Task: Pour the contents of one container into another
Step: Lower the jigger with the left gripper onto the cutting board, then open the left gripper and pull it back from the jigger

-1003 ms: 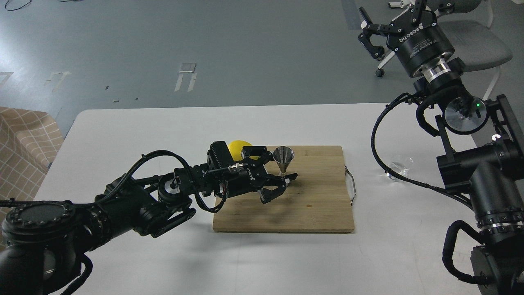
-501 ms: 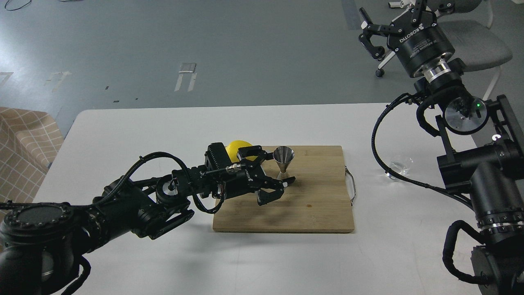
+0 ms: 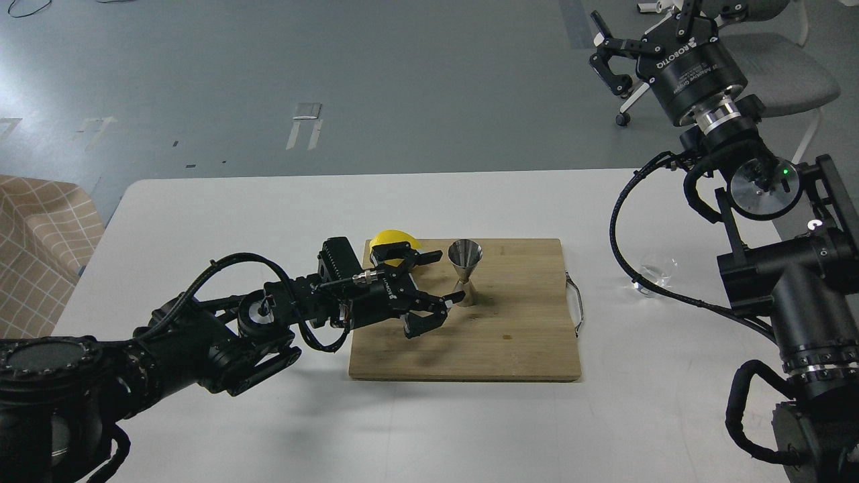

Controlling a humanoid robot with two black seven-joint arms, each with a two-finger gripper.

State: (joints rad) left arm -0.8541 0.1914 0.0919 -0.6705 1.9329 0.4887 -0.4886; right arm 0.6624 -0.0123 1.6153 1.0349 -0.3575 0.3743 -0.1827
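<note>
The white table (image 3: 268,416) carries a wooden board (image 3: 510,335). On the board stands the steel jigger (image 3: 464,271), the left gripper (image 3: 425,290) spread wide just beside it, empty. Behind the gripper is a lemon (image 3: 389,237). Well right of the board sits the glass cup (image 3: 655,274). The right gripper (image 3: 634,41), raised far beyond the board, is open.

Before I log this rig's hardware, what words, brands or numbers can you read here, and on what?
"ROBOTIQ" in white on the right hand's black body, seen reversed.
Smaller white lettering beneath it: too small to read.
White print on the left hand's body: too blurred to read.
Nothing readable on the jigger or cutting board.
</note>
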